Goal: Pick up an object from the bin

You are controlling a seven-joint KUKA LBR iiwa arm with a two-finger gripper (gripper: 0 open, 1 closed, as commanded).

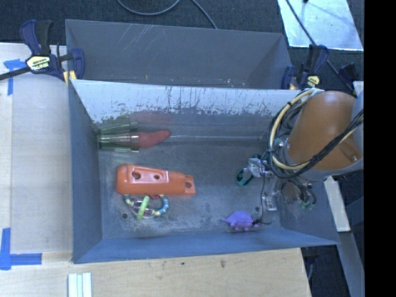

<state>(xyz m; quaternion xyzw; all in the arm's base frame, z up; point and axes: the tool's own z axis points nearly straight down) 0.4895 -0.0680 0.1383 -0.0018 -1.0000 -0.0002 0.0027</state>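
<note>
Gripper (268, 212) low in bin's (83, 184) lower-right corner, just beside small purple toy (239, 221) — clamped or loose, can't tell. Orange plastic piece (154, 181), bead ring (146, 206) close together, left.

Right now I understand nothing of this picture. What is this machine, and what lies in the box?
It is a robot arm with an orange cover, reaching from the right into a grey metal bin. One camera looks down from above. Its gripper, the grasping tool, hangs low beside a small purple toy; whether it holds anything I cannot tell. A small green thing lies nearby. At the left lie an orange plastic piece with holes, a ring of coloured beads and a greenish tube with a red tip.
</note>
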